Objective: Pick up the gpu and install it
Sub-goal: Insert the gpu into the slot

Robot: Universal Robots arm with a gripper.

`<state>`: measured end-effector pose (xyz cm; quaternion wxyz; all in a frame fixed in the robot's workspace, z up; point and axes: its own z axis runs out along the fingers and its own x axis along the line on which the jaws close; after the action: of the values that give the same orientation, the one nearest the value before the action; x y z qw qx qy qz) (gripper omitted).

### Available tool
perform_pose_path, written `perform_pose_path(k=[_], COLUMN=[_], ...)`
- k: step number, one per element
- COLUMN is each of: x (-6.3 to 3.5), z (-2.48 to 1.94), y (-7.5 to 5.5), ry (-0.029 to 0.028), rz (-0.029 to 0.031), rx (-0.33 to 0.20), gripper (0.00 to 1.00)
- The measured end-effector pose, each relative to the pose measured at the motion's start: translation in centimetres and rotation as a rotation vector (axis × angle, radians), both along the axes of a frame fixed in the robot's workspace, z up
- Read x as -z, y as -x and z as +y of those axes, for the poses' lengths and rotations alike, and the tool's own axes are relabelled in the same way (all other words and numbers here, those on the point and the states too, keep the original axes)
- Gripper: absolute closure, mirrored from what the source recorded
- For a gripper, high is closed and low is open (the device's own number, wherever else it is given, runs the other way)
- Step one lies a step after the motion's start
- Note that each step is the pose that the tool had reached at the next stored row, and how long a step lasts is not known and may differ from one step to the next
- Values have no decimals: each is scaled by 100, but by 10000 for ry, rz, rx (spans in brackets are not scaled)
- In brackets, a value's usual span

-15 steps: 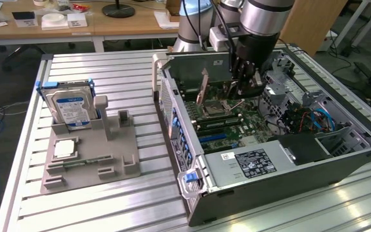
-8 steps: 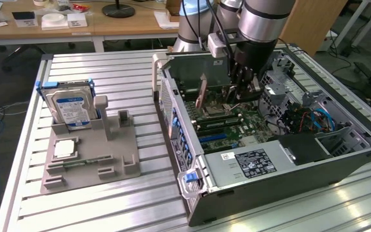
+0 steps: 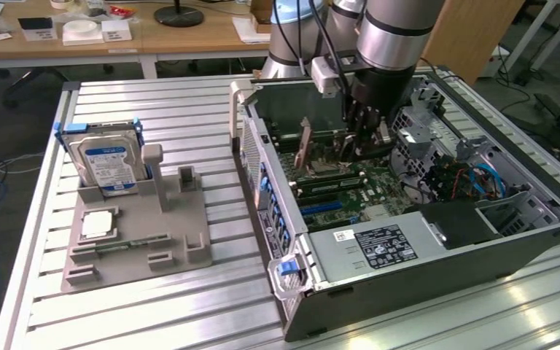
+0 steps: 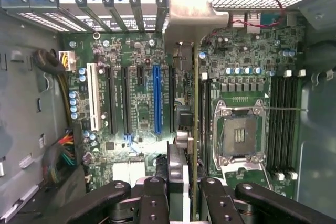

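The gpu (image 4: 184, 56) is seen edge-on in the wrist view: a thin green board with a dark cooler block and a pale beige end bracket pointing toward the case's rear slot openings. My gripper (image 4: 181, 188) is shut on the card's near end, one black finger (image 4: 152, 192) on each face. The card hangs above the motherboard (image 4: 131, 103), over the strip between the blue expansion slot (image 4: 157, 98) and the CPU socket (image 4: 239, 135). In the exterior view my gripper (image 3: 363, 142) reaches down into the open computer case (image 3: 426, 255), with the gpu (image 3: 305, 146) upright between its fingers.
A grey fixture (image 3: 178, 219) on the slatted table at the exterior view's left holds a hard drive (image 3: 110, 157) upright, a small chip (image 3: 98, 224) and a memory stick (image 3: 129, 243). Inside the case are a power supply (image 3: 378, 244), cables (image 3: 475, 179) and case walls around the arm.
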<state>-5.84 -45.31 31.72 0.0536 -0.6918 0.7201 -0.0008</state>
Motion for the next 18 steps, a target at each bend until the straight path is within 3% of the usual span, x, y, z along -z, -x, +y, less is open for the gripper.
perform_pose_path(k=[18], x=[167], z=[-40], y=[42], ry=[-2], rz=[9], rx=[-1], gripper=[72])
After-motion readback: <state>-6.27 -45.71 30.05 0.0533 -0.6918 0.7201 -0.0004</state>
